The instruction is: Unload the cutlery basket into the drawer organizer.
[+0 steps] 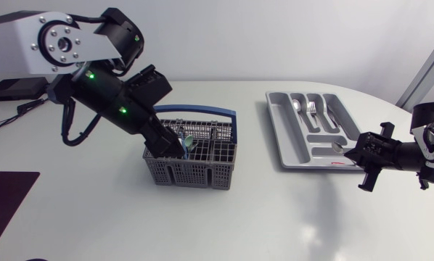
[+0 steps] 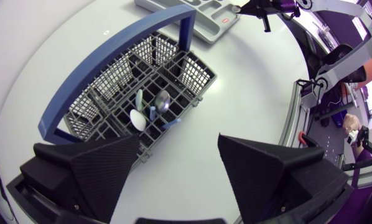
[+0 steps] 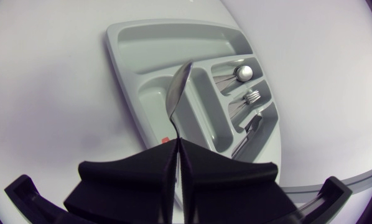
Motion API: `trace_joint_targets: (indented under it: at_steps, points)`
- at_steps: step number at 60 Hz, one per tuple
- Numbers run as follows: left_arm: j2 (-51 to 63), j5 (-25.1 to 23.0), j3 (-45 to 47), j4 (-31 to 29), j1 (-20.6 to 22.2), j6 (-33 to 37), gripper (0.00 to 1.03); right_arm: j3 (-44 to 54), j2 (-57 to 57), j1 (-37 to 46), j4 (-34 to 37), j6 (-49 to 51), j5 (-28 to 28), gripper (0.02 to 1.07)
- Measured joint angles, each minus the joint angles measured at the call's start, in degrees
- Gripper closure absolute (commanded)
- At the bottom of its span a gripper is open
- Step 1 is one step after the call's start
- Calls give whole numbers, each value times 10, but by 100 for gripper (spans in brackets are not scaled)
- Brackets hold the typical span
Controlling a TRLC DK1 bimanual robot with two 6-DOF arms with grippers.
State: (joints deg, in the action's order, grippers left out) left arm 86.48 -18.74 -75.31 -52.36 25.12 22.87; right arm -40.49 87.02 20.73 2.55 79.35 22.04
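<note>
White table (image 1: 275, 217), spoon (image 3: 176, 93) pinched in right tool (image 3: 177, 143)

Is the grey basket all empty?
No, not empty. The basket holds a metal spoon, a white spoon and a blue handle in its compartments.

Basket (image 1: 191, 163): dark grey, criss-cross grid pattern all over.
Basket handle (image 1: 202, 111): blue.
Bits inside basket: white one (image 2: 137, 118), pale green one (image 2: 140, 98), blue one (image 2: 170, 124), shiny silver one (image 2: 163, 99).
Organizer (image 1: 289, 145): light grey, plain. Tiny red mark (image 3: 165, 140) on one edge.
Cutlery in organizer (image 1: 311, 109): shiny silver.
Spoon (image 3: 178, 93) in right gripper (image 3: 176, 143): shiny silver.
Right gripper: dull black.
Left gripper (image 2: 178, 140): dull black.
Left arm (image 1: 108, 98): black near gripper, small green lights (image 1: 90, 75) on it, silver-white farther back.
Table (image 1: 275, 217): white, plain.
</note>
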Motion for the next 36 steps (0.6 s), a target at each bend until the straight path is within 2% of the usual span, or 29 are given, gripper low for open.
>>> trace_joint_targets:
  at_steps: [9, 29, 33, 36]
  points:
    - [-18, 0, 13, 1, -21, 0, 14, -23, 11, 0, -2, 0, -7, 101]
    - [-21, -20, 40, 11, -29, 0, 14, -46, 97, -2, -80, 9, -57, 100]
    - [-21, -20, 40, 17, -27, 0, 14, -46, 109, -4, -94, 9, -68, 97]
    - [-21, -22, 40, 22, -24, 0, 14, -46, 116, -7, -109, 9, -74, 88]
